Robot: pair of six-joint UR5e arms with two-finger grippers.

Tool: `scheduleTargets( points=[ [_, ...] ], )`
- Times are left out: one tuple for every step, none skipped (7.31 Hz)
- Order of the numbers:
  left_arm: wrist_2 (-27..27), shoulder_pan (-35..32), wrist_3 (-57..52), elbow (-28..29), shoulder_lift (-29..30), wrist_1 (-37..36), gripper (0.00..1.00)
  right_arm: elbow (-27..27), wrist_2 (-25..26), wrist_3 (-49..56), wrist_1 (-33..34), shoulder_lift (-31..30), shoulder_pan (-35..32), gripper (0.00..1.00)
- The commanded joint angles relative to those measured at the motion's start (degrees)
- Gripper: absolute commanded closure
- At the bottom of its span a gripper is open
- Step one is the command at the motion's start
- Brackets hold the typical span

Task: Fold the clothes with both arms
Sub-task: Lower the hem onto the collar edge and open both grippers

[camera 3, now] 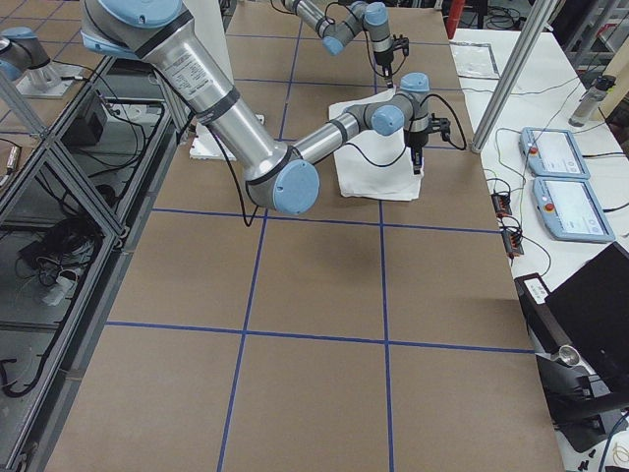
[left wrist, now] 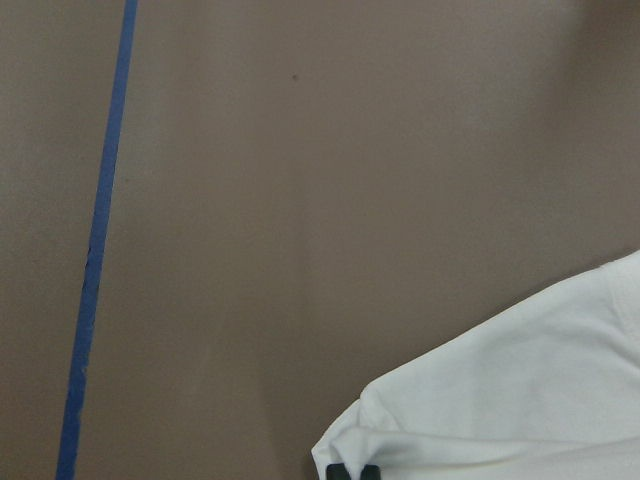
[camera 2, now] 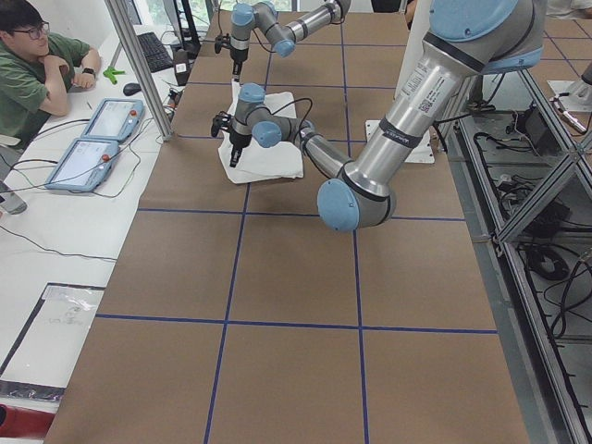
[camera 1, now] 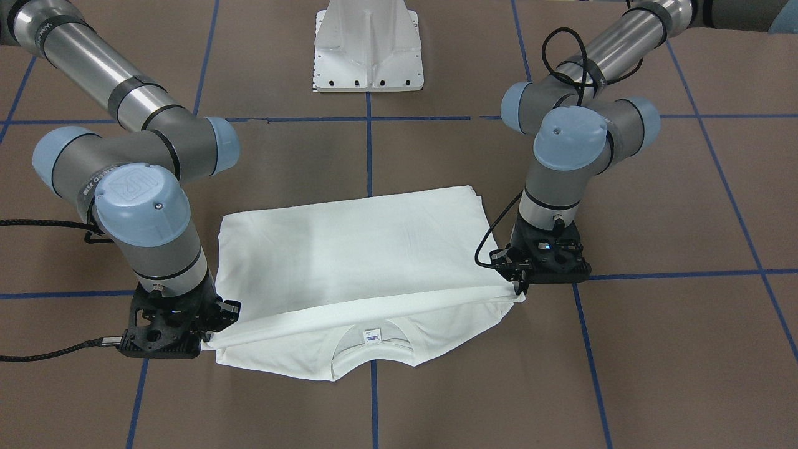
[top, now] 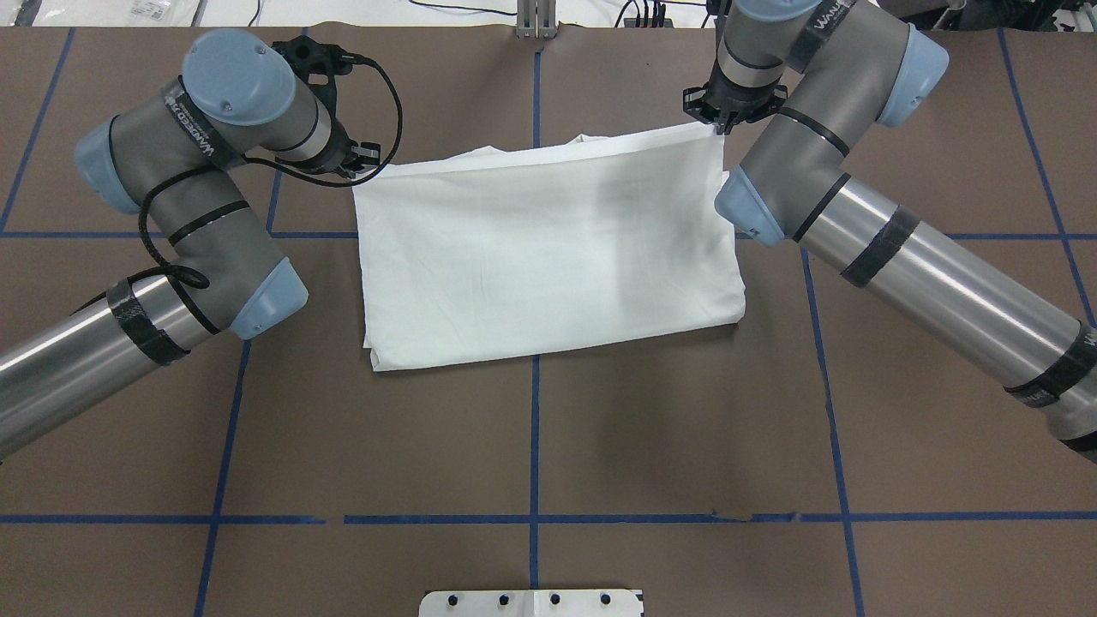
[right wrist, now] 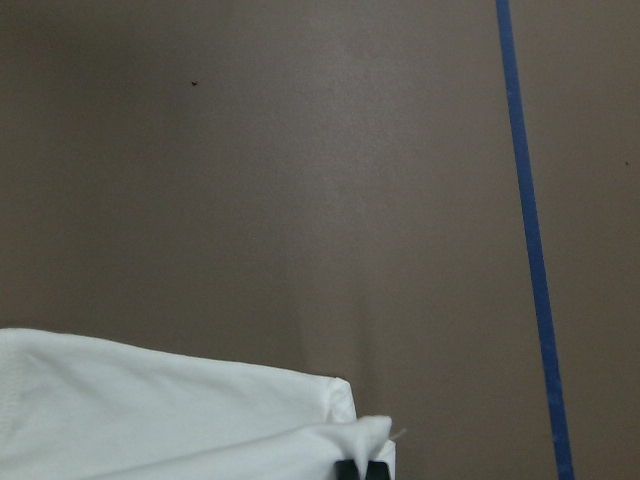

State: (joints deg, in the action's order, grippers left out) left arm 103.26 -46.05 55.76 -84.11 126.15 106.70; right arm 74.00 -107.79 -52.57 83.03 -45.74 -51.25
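The white T-shirt (camera 1: 368,249) lies folded on the brown table, plain side up, and it also shows in the overhead view (top: 548,248). Its ribbed collar (camera 1: 374,352) and neck label (camera 1: 372,335) show under a lifted fold. That fold's edge is stretched taut between both grippers, a little above the table. My left gripper (camera 1: 520,285) is shut on one end of the edge, and my right gripper (camera 1: 207,340) is shut on the other. In the overhead view the left gripper (top: 370,163) and right gripper (top: 718,128) sit at the shirt's far corners. Printed text is visible.
The white metal pedestal base (camera 1: 369,47) stands on the robot's side of the table. Blue tape lines (camera 1: 369,143) cross the brown table. In the exterior left view an operator (camera 2: 37,69) sits beside the table's far edge with two control tablets (camera 2: 97,139).
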Motion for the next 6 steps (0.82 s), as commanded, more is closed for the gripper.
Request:
scheduleTargets(
  points=[
    [0.53,-0.18,-0.39,-1.75,-1.43,3.84,0.0,-0.52,0.21,0.36,-0.67,0.04,0.19,0.0],
    [2.1,0.08,-0.3,-3.59,-2.66,4.04,0.0,-0.52,-0.14,2.71,-0.67,0.12,0.1,0.0],
    [4.81,0.43,-0.13,-7.09,-5.19,4.04,0.0,-0.44,-0.23,3.08,-0.76,-0.05,0.1,0.0],
    [6.41,2.0,0.74,-12.0,-9.39,4.3,0.0,-0.17,-0.31,3.09,-2.07,-0.92,0.18,0.0],
    [5.9,6.46,5.28,-15.53,-13.18,4.56,0.0,-0.17,-0.23,2.91,-4.86,-1.89,0.53,0.0],
    [4.33,10.42,10.63,-15.82,-15.48,9.35,0.0,-0.17,-0.23,2.74,-5.41,-2.16,0.62,0.0]
  ],
)
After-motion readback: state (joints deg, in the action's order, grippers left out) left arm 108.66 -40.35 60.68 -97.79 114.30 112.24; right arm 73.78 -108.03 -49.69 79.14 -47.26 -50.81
